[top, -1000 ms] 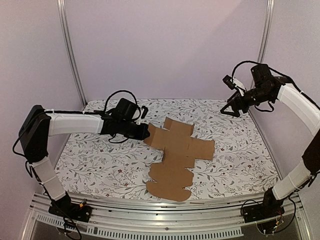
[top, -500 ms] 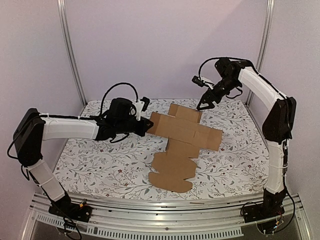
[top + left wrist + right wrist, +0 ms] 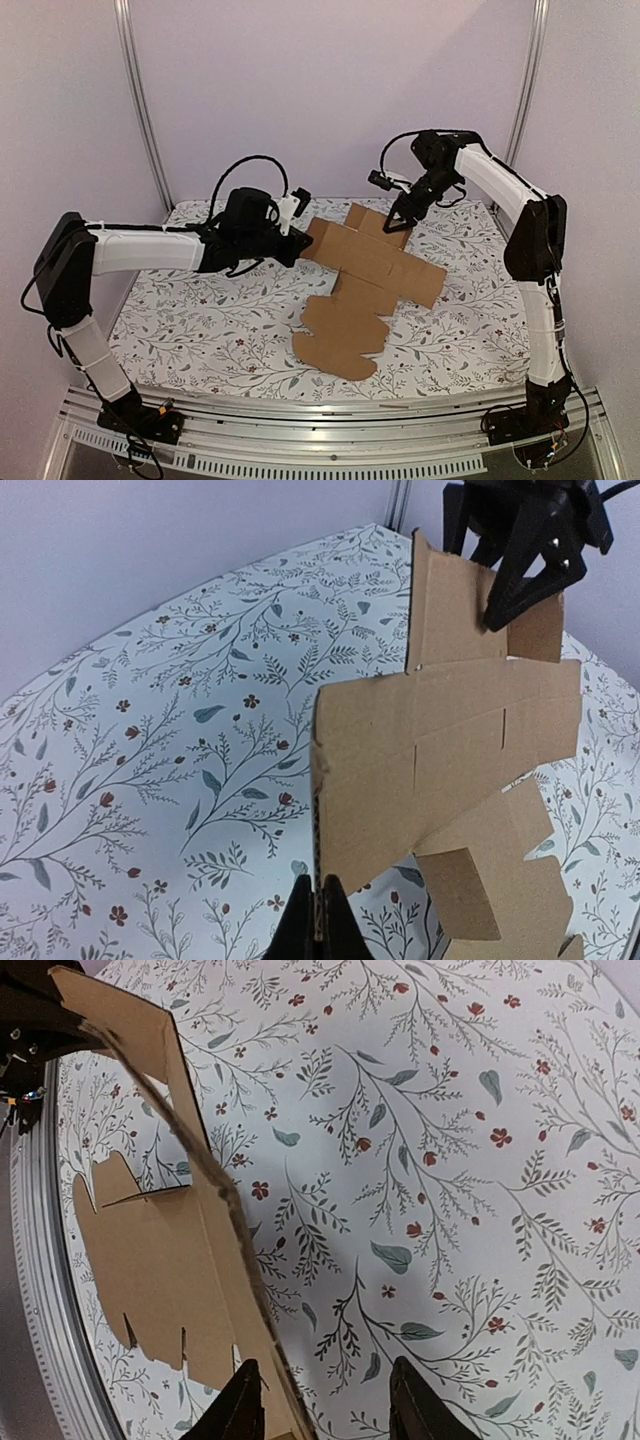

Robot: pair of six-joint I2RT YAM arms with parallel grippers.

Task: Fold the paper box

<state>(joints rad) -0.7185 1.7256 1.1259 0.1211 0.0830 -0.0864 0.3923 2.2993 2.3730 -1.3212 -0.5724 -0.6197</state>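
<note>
Right pincer point(image 3: 398, 222) nearer, agape; left pincer point(image 3: 299, 244) clenched on paper box point(image 3: 375, 266), far end raised.

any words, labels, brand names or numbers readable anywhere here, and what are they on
No readable text in any view.
paper box: plain brown cardboard, no print on the faces that show.
tablecloth: only a leaf and flower pattern, no words.
left arm and right arm: no label or number can be read; any marks are too small to tell.
</note>
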